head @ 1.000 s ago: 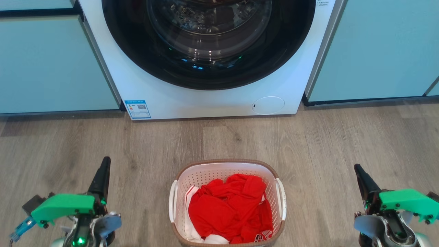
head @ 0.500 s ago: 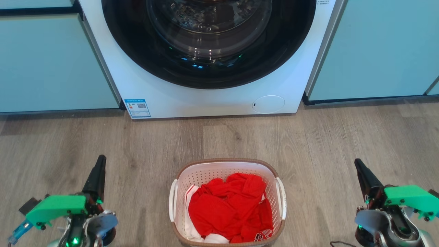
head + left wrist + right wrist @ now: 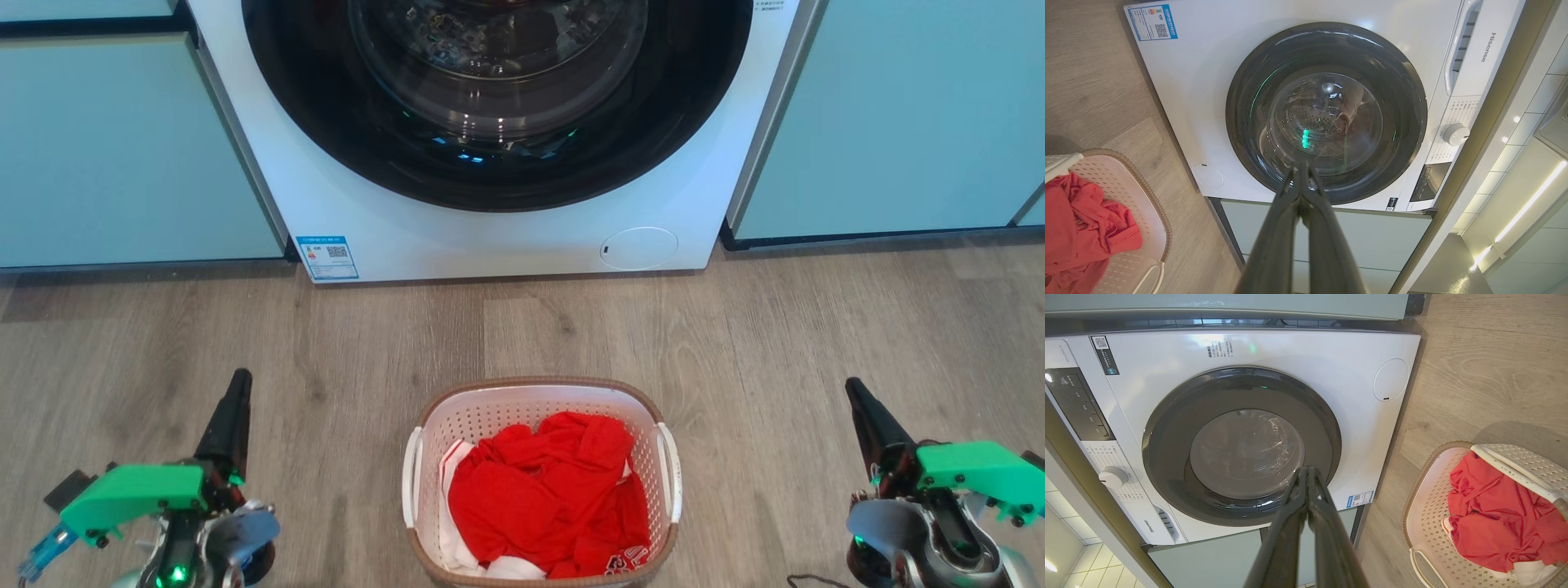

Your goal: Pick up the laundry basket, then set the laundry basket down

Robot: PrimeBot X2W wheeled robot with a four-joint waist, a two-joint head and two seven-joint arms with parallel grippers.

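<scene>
The left gripper (image 3: 242,382), its long dark fingers (image 3: 229,420) pressed tip to tip on nothing, hangs well left of the small white perforated plastic laundry basket (image 3: 490,418) with brown woven-look rim, which sits between both pairs of jaws. Holding crumpled red and white clothing (image 3: 547,490), it looks light and stiff, best taken by its white side handles (image 3: 411,478). The right gripper (image 3: 853,385), likewise closed and empty, stands well right.

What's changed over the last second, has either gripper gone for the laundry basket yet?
Not yet. The left gripper slid slightly outward to the robot's left, and the right gripper edged a little up the head view. Both are shut on nothing, well apart from the laundry basket, which stayed on the floor with its red and white clothes undisturbed.
</scene>
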